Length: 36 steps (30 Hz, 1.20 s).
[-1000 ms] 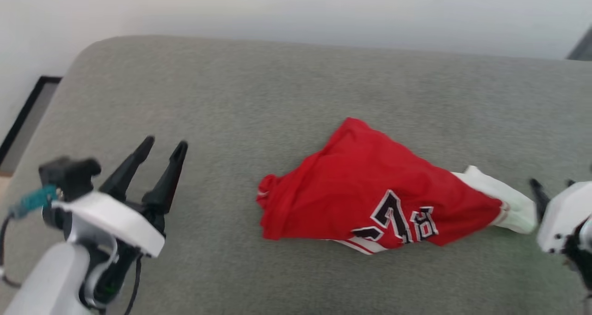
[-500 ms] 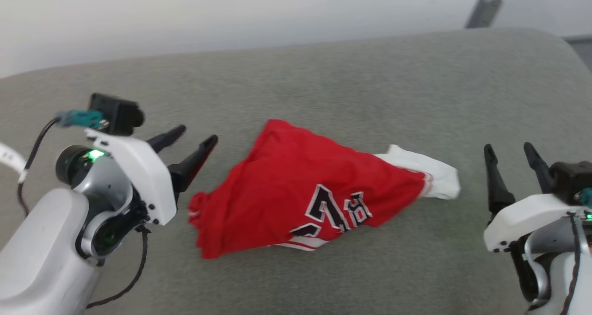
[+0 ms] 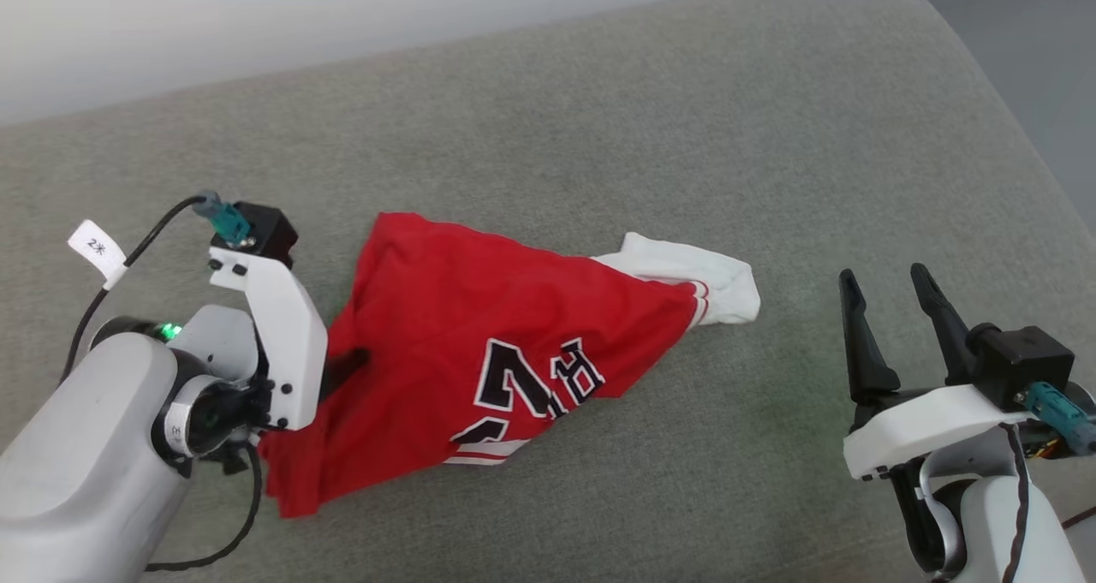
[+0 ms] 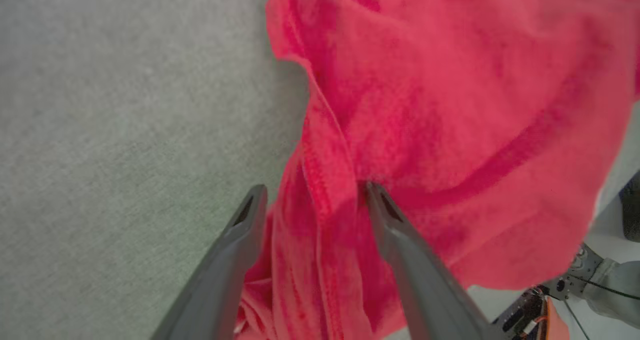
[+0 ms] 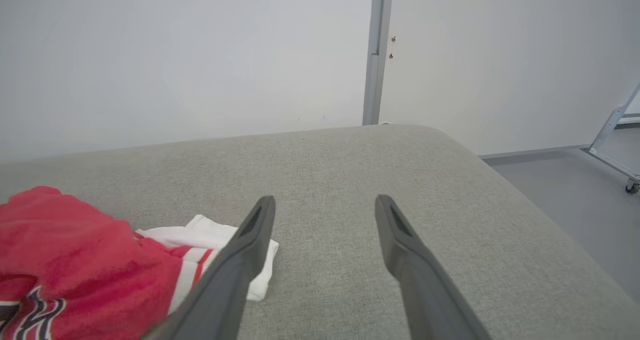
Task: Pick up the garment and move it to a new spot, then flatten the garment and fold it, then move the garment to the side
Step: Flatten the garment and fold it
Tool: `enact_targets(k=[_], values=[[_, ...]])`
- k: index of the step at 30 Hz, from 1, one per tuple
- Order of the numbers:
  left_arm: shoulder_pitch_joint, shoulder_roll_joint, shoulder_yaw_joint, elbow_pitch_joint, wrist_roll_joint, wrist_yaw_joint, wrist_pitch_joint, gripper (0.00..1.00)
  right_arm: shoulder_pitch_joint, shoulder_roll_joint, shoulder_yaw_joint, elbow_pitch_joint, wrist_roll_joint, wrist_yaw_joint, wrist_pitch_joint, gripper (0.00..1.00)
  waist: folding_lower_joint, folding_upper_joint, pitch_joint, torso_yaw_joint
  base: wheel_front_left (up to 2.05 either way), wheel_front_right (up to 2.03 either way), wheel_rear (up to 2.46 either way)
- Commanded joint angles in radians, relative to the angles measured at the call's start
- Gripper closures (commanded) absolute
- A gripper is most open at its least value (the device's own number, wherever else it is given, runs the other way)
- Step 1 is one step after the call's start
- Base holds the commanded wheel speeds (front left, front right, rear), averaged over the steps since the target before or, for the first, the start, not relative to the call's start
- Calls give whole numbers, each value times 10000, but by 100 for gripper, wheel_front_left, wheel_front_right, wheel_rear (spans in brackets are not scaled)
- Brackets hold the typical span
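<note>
The garment (image 3: 514,335) lies crumpled on the grey cushion (image 3: 685,121), red with black white-outlined lettering facing up and a white sleeve (image 3: 693,275) poking out at its right end. My left gripper (image 3: 351,362) points down at the garment's left edge, largely hidden behind its own white wrist plate. In the left wrist view that gripper (image 4: 315,189) is open, with a hemmed fold of the red garment (image 4: 450,105) lying between its fingers. My right gripper (image 3: 884,275) stands open to the right of the sleeve, apart from it. From the right wrist, the gripper (image 5: 325,200) has the garment (image 5: 75,245) at its lower left.
The cushion's rounded right edge drops to a grey floor (image 3: 1027,35). A pale wall (image 5: 150,55) with a grey vertical post (image 5: 377,55) runs behind it. A wheeled metal frame (image 5: 620,145) stands on the floor at the far right.
The head camera has swung, shifting the whole picture. My left gripper has closed in from well left of the garment onto its left edge. My right gripper has come fully into view, still open.
</note>
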Motion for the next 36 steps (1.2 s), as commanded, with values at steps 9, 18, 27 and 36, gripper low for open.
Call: enact_targets(k=[9,18,27,36], values=[[-328,-157,-349,751,-101,122,872,100,-354,20,114,248,158,-2,-342,0,0,0,485,-163,0,0,0],[-1413,57,-34,420,110,12,725,100,-403,20,-114,290,77,-2,-461,0,0,0,546,48,0,0,0],[-3397,142,26,1102,1374,-873,-1090,100,-635,16,200,72,-32,-2,-685,0,0,0,902,-70,0,0,0],[-4907,63,-832,2710,2978,-1505,-3892,100,-969,18,622,64,186,-2,-1013,0,0,0,1596,-582,0,0,0]])
